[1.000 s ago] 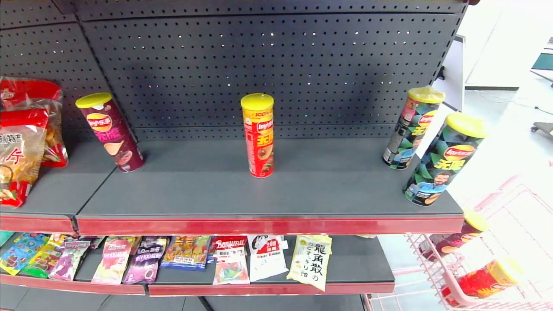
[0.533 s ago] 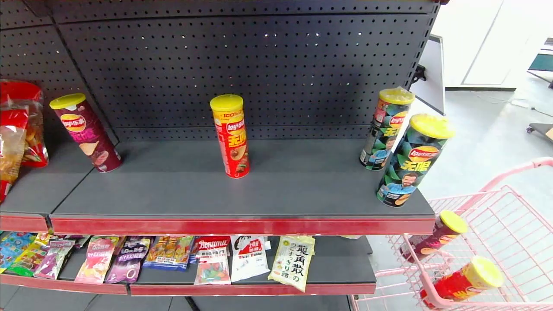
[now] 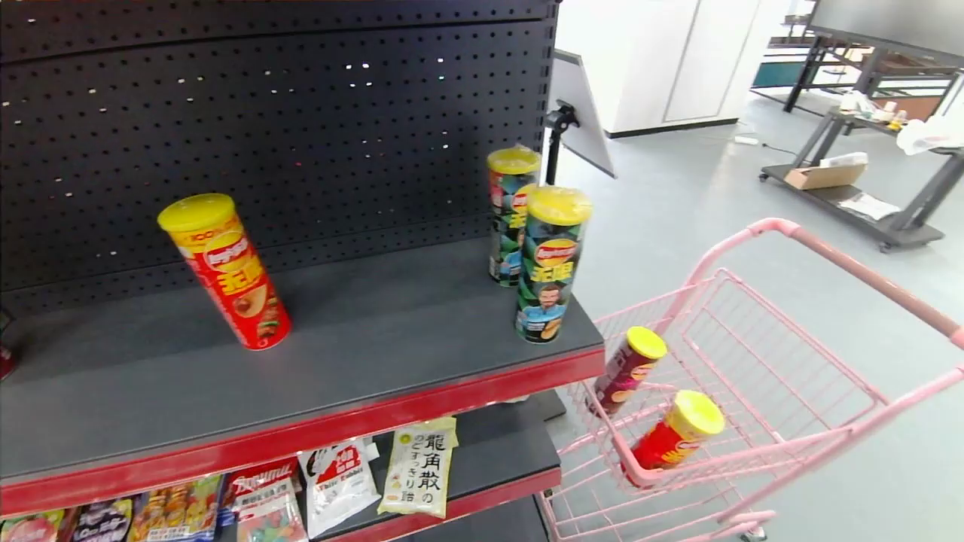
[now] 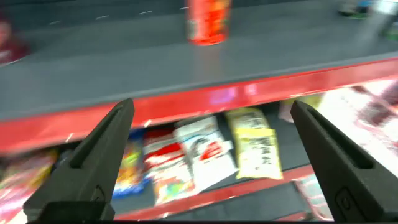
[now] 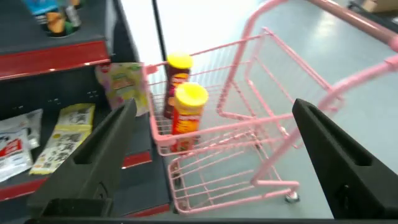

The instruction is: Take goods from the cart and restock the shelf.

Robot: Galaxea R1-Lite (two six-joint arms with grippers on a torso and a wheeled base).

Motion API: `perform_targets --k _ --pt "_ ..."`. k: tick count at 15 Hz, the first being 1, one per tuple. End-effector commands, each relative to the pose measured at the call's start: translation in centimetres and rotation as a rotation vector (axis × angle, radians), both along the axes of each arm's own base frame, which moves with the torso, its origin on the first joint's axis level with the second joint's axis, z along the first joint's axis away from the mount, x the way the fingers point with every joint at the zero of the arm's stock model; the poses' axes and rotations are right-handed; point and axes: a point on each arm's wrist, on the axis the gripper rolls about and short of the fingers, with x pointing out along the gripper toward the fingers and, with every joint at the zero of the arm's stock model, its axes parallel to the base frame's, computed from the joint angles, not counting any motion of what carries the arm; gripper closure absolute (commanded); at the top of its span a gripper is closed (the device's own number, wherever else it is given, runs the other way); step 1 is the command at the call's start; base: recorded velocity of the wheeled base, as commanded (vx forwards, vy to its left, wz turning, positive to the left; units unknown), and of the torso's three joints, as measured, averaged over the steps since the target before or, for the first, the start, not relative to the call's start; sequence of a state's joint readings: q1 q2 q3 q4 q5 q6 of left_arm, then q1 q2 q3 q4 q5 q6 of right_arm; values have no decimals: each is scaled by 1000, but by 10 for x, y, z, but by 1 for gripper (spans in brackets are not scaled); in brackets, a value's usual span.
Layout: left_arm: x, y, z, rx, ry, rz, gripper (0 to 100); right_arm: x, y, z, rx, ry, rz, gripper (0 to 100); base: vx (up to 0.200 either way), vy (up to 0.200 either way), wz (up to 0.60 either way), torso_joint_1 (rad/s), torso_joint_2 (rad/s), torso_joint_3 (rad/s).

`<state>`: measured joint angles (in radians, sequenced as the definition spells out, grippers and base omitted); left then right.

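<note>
A pink cart [image 3: 836, 260] stands to the right of the dark shelf [image 3: 392, 331]. Two chip cans lie in it: a maroon can [image 3: 623, 370] and a red can [image 3: 672, 438], both with yellow lids. Upright on the shelf are a red can [image 3: 230, 275] and two green-black cans [image 3: 550, 267], [image 3: 509, 214] at its right end. My left gripper [image 4: 211, 155] is open, level with the shelf's red front edge, the red can [image 4: 208, 22] beyond it. My right gripper [image 5: 214, 155] is open and empty, short of the cart [image 5: 273, 68] with its maroon can [image 5: 177, 78] and red can [image 5: 188, 115].
Snack bags [image 3: 418, 470] lie on the lower shelf [image 3: 497, 444]. A sign board on a stand [image 3: 581, 113] rises by the shelf's right end. Grey floor opens beyond the cart, with a low metal rack [image 3: 858, 196] far right.
The head camera has swung right, so the shelf slid left in view and the cart came fully into sight. The cans on the shelf and in the cart kept their places.
</note>
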<state>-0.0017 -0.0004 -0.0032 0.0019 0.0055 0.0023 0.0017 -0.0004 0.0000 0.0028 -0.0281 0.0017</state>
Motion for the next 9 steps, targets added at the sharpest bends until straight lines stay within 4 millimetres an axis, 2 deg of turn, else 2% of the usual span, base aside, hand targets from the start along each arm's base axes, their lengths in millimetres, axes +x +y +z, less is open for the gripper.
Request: perform_targets --k 1,7,9 --pt "0 0 0 1 2 -1 0 0 0 0 0 1 0 0 0 0 -600 2 -2 2" --pt "0 0 0 1 2 1 0 0 0 0 0 1 0 0 0 0 0 0 0 0" --pt "0 0 0 -1 2 -1 0 0 0 0 1 -1 0 0 0 0 0 -122 261 158"
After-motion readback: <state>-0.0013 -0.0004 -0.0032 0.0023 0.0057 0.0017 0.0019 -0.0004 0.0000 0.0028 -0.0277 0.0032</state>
